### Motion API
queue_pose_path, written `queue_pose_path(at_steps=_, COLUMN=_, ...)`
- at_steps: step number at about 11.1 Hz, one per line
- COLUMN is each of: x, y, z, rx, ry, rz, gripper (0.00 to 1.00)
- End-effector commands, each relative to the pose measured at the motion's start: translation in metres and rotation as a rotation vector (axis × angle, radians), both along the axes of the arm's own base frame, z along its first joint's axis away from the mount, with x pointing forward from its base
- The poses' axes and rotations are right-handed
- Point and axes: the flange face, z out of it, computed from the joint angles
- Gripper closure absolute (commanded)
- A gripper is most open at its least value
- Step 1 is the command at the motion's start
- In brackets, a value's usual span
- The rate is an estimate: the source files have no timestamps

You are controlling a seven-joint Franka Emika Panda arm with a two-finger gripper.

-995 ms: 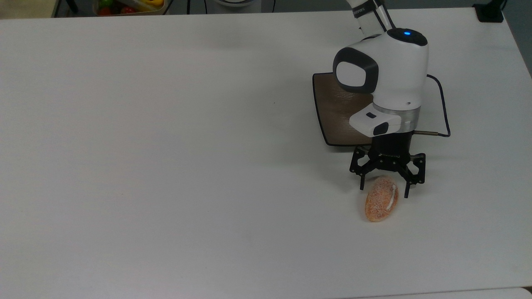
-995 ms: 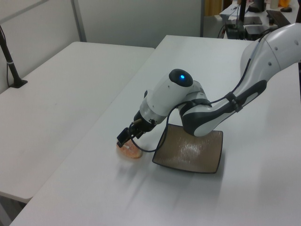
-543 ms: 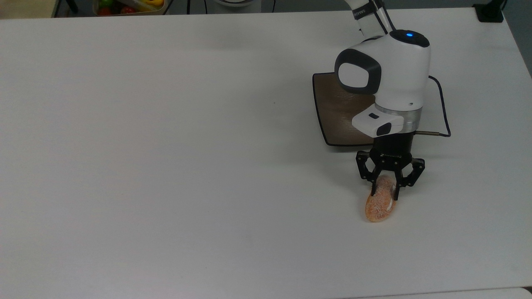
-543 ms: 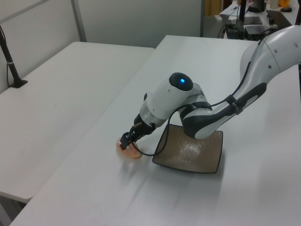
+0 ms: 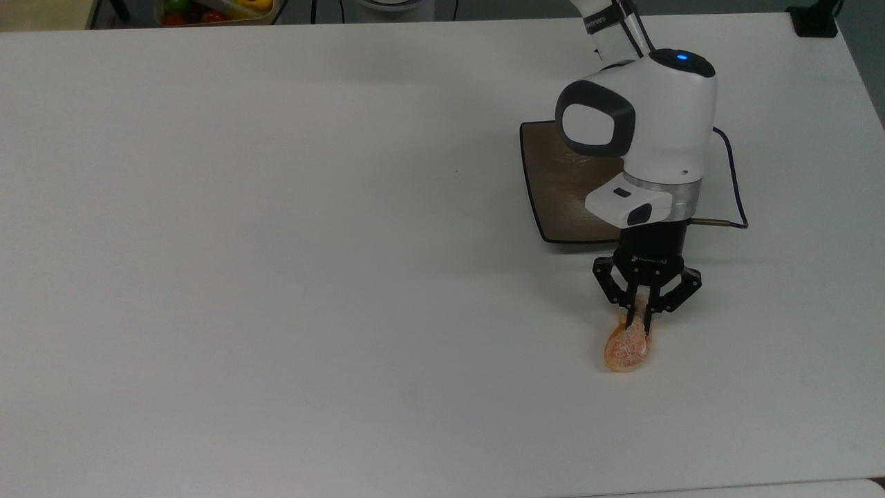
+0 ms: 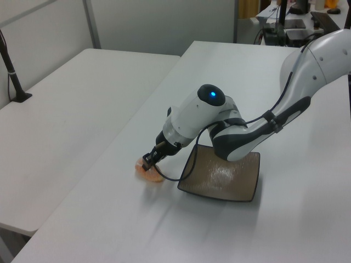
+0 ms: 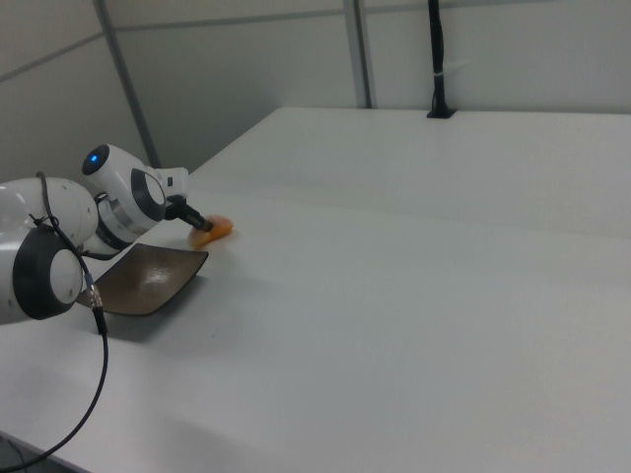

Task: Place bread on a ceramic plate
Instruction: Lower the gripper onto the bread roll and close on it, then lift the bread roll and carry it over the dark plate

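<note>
The pincer (image 5: 641,319) was clamped on the bread (image 5: 626,350), gripping it around its middle, its fingers drawn close together across the bun's width. In the top view the bread lay on the white table (image 5: 276,242), its long axis running roughly 12 to 6 o'clock, the far end pointing toward 6. The ceramic plate (image 5: 553,187) sat toward 11 o'clock from the bread, near but apart, partly under the arm. Judging from this, the coming move was a lift and carry back toward 11 o'clock
</note>
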Motion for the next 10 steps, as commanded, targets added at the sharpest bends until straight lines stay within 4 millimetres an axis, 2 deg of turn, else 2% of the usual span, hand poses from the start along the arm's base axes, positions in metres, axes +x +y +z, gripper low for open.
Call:
queue_pose_path(at_steps=1, x=-0.005, y=-0.018, z=0.046, rx=0.018, ry=-0.035, rz=-0.014, gripper=0.86)
queue_pose_path(at_steps=3, x=-0.015, y=-0.024, z=0.075, rx=0.031, ry=-0.043, rz=-0.014, gripper=0.85)
queue_pose_path(at_steps=4, x=-0.019, y=-0.038, z=0.088, rx=0.03, ry=-0.041, rz=-0.025, gripper=0.85)
queue_pose_path(at_steps=6, x=-0.041, y=-0.044, z=0.117, rx=0.046, ry=-0.038, rz=-0.018, gripper=0.85)
queue_pose_path(at_steps=7, x=-0.056, y=-0.044, z=0.127, rx=0.047, ry=-0.028, rz=-0.005, gripper=0.85)
queue_pose_path(at_steps=10, x=-0.1, y=-0.045, z=0.135, rx=0.03, ry=0.008, rz=0.038, gripper=0.85)
